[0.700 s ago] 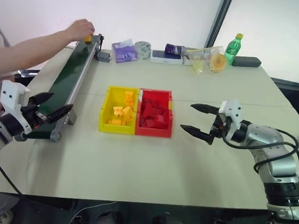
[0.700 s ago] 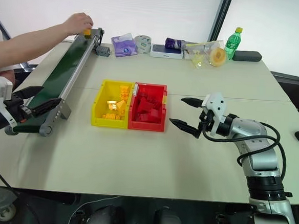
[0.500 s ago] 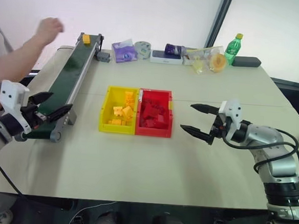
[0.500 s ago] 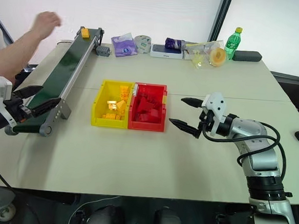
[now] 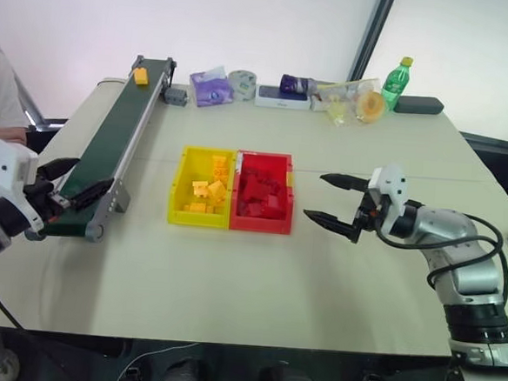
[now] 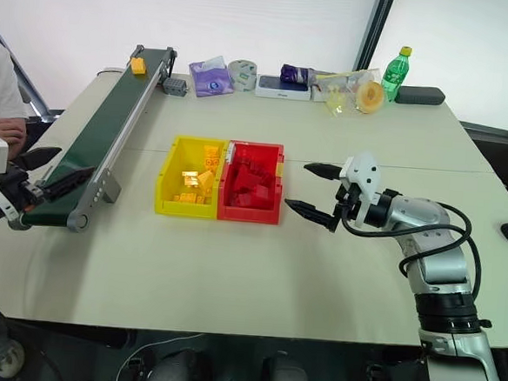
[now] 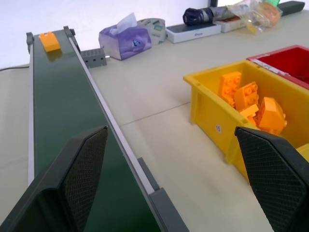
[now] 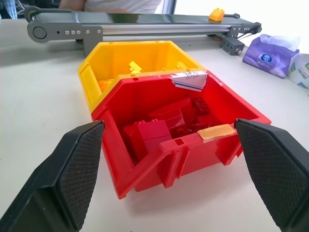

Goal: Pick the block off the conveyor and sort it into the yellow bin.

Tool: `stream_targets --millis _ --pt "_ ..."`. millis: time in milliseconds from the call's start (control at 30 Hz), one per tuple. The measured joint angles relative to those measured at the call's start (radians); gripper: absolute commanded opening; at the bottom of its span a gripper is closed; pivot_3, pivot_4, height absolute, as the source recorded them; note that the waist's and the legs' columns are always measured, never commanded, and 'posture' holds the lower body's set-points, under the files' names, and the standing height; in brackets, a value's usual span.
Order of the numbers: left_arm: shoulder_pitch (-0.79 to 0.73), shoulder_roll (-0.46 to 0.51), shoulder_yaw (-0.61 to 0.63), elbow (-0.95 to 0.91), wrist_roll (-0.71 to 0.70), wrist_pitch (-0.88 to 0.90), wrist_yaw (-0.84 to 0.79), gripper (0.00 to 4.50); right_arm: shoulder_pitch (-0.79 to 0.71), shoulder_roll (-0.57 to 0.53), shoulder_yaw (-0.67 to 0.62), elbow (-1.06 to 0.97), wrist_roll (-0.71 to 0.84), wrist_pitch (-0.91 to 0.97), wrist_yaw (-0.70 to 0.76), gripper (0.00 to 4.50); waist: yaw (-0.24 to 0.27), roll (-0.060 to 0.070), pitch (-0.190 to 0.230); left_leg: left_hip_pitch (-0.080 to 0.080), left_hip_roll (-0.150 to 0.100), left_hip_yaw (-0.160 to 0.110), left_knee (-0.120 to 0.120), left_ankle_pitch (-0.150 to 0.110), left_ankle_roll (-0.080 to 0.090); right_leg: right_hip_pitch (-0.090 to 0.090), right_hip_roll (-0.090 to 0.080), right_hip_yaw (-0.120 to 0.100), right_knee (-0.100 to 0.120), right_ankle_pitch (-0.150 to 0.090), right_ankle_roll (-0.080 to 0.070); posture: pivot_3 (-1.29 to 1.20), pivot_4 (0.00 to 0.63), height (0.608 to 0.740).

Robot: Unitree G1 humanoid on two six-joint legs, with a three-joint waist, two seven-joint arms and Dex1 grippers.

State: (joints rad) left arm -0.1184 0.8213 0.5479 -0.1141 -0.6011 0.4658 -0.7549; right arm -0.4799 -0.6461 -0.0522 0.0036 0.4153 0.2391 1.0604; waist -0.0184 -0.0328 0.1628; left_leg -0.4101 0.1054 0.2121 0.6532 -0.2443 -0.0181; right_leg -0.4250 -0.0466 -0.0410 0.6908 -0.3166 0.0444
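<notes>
— Since a moment ago, what has changed?

— Someone's arm that reached over the far end of the long dark green conveyor belt with grey rails (image 5: 109, 150) has pulled away, leaving the small yellow-orange plastic brick (image 5: 141, 75) sitting on the belt's far end. My right fingers (image 5: 338, 202) have crept slightly toward the bins.

— Why wait where you are?

— My left fingers (image 5: 66, 186) stand wide apart at the belt's near end, so I judge the brick is meant to ride down between them. My right fingers, also spread wide and holding nothing, hover over the pale surface (image 5: 231, 267) just beside the red plastic bin (image 5: 263, 191).

— And the brick against your fingers?

— Well apart from both: it lies a whole belt-length from my left fingers. The rectangular yellow plastic bin (image 5: 202, 187), touching its red twin, sits near the belt's near end.
</notes>
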Motion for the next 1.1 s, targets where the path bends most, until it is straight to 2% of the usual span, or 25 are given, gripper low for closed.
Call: stream_targets --millis 400,633,733,1100 --pt "-0.017 -0.021 0.028 -0.009 -0.008 -0.020 0.066 4.43 -0.013 0.016 0.010 0.007 -0.002 -0.003 0.007 4.50 0.000 0.000 0.000 0.000 0.000 0.000 0.000 0.000 0.000 0.000 0.000 0.000 0.000 0.000 0.000 0.00 0.150 0.740" --pt "-0.132 -0.102 -0.026 -0.012 0.134 -0.016 0.333 4.43 -0.028 0.040 0.029 0.007 -0.001 -0.003 0.007 4.50 0.003 0.000 0.000 0.000 -0.001 0.000 0.000 0.000 0.000 0.000 0.000 0.000 0.000 0.000 0.000 0.00 0.150 0.740" --pt "-0.190 -0.171 -0.026 -0.015 0.157 0.029 0.465 4.43 -0.031 0.042 0.036 0.006 -0.001 -0.003 0.006 4.50 0.003 0.000 0.000 0.000 -0.001 0.000 0.000 0.000 0.000 0.000 0.000 0.000 0.000 0.000 0.000 0.00 0.150 0.740" --pt "-0.279 -0.279 -0.069 -0.061 0.181 0.203 0.705 4.43 -0.033 0.054 0.038 0.006 -0.002 -0.003 0.003 4.50 0.003 0.000 0.000 0.000 -0.001 0.000 0.000 0.000 0.000 0.000 0.000 0.000 0.000 0.000 0.000 0.00 0.150 0.740"
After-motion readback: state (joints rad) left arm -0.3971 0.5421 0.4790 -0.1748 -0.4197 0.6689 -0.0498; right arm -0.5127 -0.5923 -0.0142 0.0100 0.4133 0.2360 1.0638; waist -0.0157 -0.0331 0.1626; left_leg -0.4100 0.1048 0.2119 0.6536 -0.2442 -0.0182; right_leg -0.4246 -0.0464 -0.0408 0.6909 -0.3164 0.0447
